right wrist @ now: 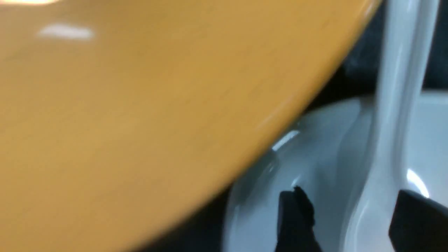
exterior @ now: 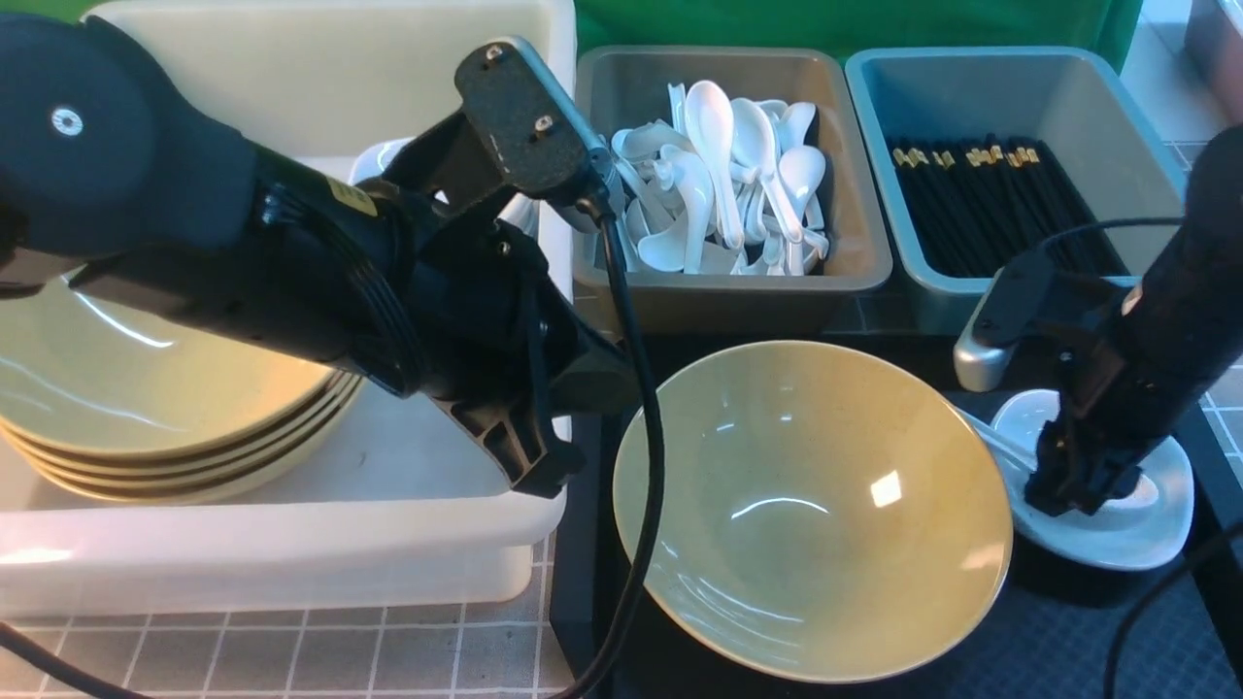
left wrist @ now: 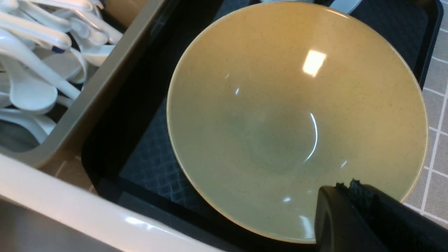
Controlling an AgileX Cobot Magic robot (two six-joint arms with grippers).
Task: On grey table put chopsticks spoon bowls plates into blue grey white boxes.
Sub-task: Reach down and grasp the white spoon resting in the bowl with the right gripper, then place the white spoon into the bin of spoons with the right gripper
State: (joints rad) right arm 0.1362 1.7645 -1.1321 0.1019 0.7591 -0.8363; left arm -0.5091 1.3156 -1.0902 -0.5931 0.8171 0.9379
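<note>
- My left gripper (left wrist: 346, 189) has its fingers pressed together with nothing between them.
- In the left wrist view its tip shows over the inner edge of the yellow bowl (exterior: 816, 505). It does not touch the glaze.
- The yellow bowl sits upright and empty on the black tray (exterior: 1068, 641), in front of the grey box (exterior: 728, 306). The white box (exterior: 291, 544) is on its left and the white plate (exterior: 1160, 515) on its right.
- My right gripper (exterior: 1078, 490) reaches down into the white plate, which stands on the tray just beside the bowl.
- In the right wrist view its fingers (right wrist: 294, 217) stand apart, one on each side of the spoon (right wrist: 395, 105). There is a clear gap at one finger, so the spoon is straddled, not clamped.
- The spoon lies in the white plate with its handle pointing toward the bowl's rim.
- The white box stands on the grey table (exterior: 291, 650) at my left and holds the stacked bowls (exterior: 146, 388), several nested together. My left arm crosses above it.
- The grey box is heaped with white spoons (exterior: 719, 184) lying every which way.
- The blue box (exterior: 1068, 97) stands just to the right of the grey box. The chopsticks (exterior: 991, 204) lie in it side by side, with their gold bands at the far end.
</note>
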